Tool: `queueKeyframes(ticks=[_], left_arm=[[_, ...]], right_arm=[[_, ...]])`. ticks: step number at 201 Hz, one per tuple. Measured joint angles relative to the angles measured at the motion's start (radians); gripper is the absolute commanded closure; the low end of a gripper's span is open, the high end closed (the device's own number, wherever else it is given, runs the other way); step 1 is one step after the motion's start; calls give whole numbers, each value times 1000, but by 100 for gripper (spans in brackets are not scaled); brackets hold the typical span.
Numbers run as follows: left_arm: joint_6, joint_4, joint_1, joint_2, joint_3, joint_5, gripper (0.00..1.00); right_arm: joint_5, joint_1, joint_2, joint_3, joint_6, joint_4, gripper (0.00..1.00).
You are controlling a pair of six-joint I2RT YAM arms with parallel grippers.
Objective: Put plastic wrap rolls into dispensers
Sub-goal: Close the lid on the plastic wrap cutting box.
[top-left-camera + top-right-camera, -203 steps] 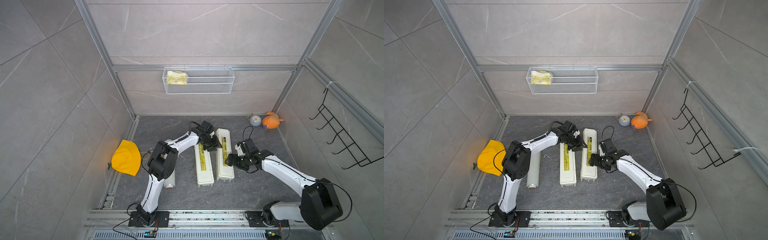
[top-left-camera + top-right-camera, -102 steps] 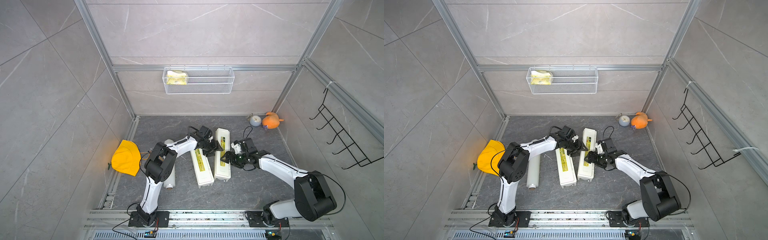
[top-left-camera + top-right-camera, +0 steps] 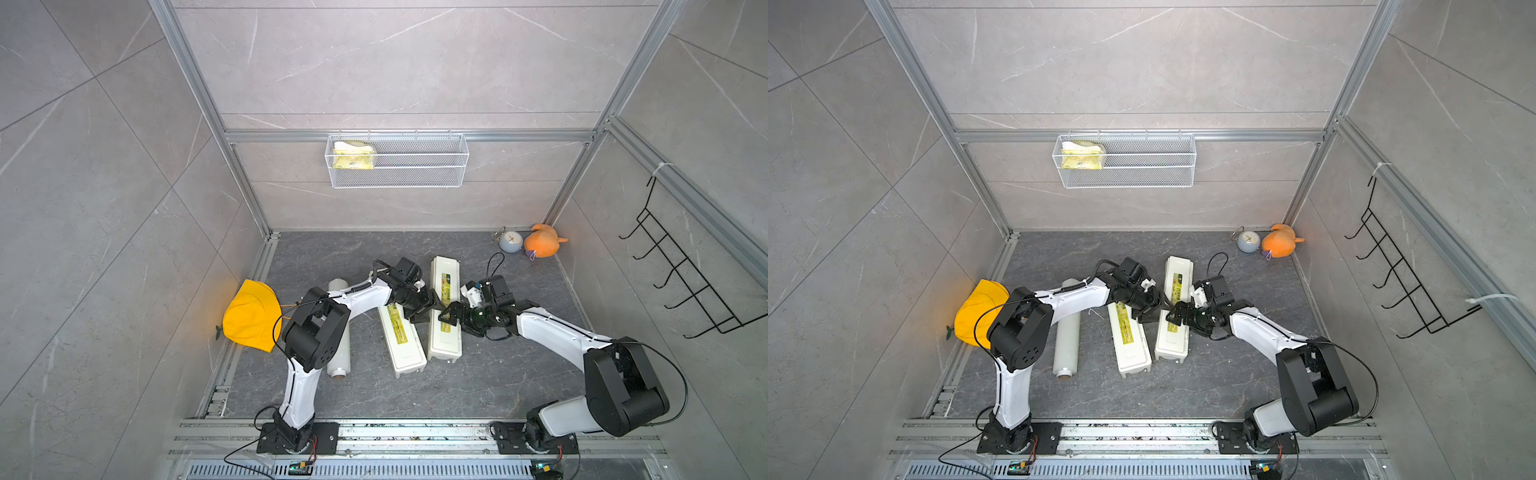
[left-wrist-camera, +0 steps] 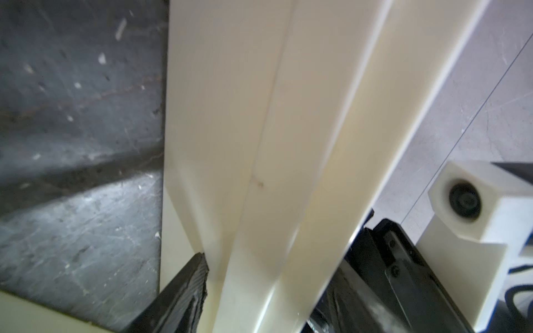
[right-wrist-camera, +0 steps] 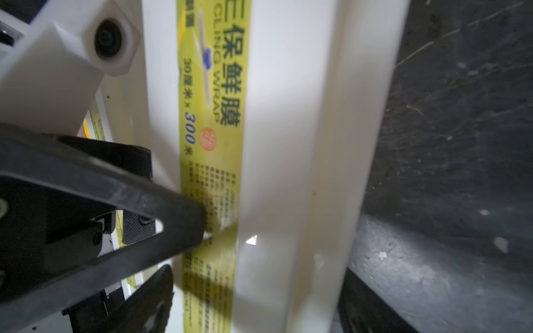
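Observation:
Two cream dispensers lie lids down on the dark floor. The left dispenser (image 3: 401,338) is skewed, and the right dispenser (image 3: 445,332) has a yellow-green label (image 5: 212,121). My left gripper (image 3: 430,309) pinches the right dispenser's long left edge (image 4: 259,178). One of its fingers (image 5: 121,201) rests on the label and the other finger (image 4: 184,291) is against the side wall. My right gripper (image 3: 449,316) is open and straddles the same box (image 5: 277,144) across its width. A plastic wrap roll (image 3: 1067,332) lies to the left, partly under the left arm.
A yellow cap (image 3: 249,316) lies by the left wall. A small clock (image 3: 510,241) and an orange plush toy (image 3: 542,246) sit in the back right corner. A wire basket (image 3: 419,176) hangs on the back wall and a black hook rack (image 3: 685,286) on the right wall.
The left gripper opened wider and shifted toward the front along the right dispenser's edge. The left dispenser's far end swung left. The right gripper moved in over the right dispenser and widened.

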Motion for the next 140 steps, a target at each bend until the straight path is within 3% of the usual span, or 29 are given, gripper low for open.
queueKeyframes(ticks=[60,107,140], left_arm=[[46,-51,0,-35,-37,115,34],[44,-31,3,-35,-46,137,32],[37,-32,3,-35,-46,134,34]], right_arm=[[-38,0,-52,-58,8,-1,16],[-67,-5,-36,-55,12,4,17],[-72,-9,-23,-34,8,-29,12]])
